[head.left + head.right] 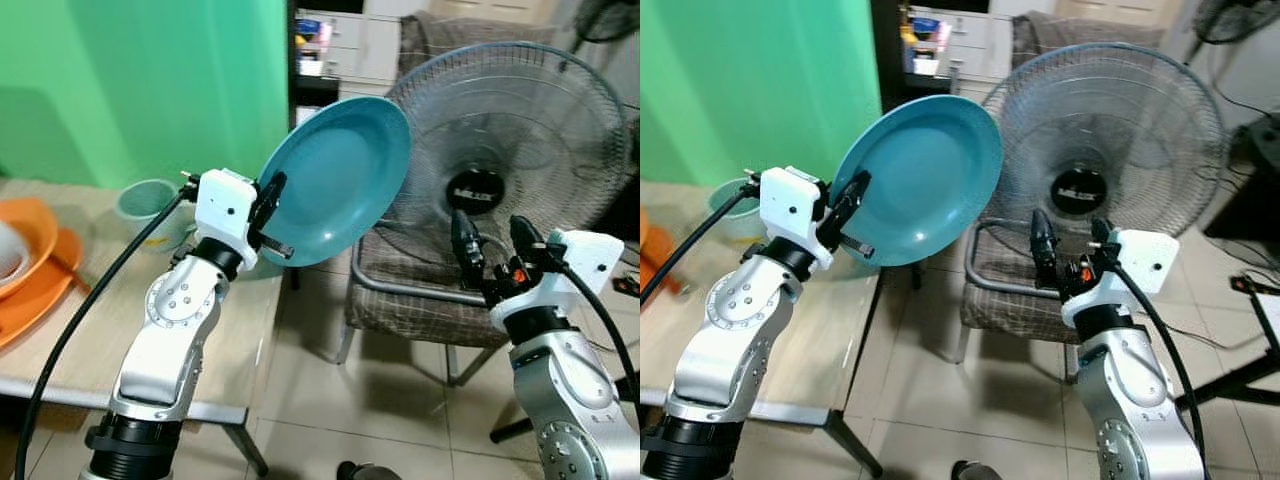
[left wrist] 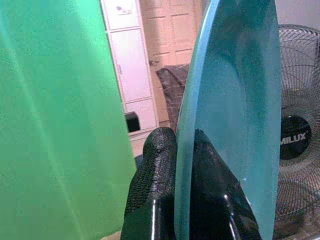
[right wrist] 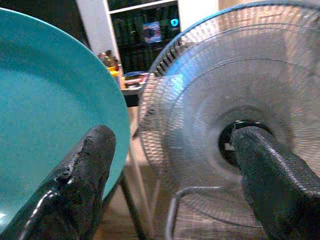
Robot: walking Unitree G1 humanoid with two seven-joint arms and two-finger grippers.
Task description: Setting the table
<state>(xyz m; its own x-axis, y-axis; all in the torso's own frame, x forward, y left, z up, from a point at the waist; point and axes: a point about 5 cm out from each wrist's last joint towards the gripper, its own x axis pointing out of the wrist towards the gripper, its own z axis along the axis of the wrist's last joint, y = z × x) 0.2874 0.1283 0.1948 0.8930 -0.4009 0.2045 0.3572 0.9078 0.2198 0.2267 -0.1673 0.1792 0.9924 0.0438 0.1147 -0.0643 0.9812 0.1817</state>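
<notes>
Right now, through the head cameras, I see my left gripper [image 1: 268,215] pinching the rim of the teal plate [image 1: 340,178], which is held tilted in the air past the wooden table [image 1: 140,330], in front of the standing fan [image 1: 505,150]. My right gripper [image 1: 492,245] hangs beside it, fingers spread and empty. On the left wrist feed, both fingers [image 2: 155,190] clamp the plate edge. On the right wrist feed, the parted fingers [image 3: 85,175] frame plate and fan.

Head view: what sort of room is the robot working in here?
Probably a home dining corner: a wooden table with orange plates and a green cup, a standing fan, and a checked chair. The left gripper holds a teal plate.
</notes>
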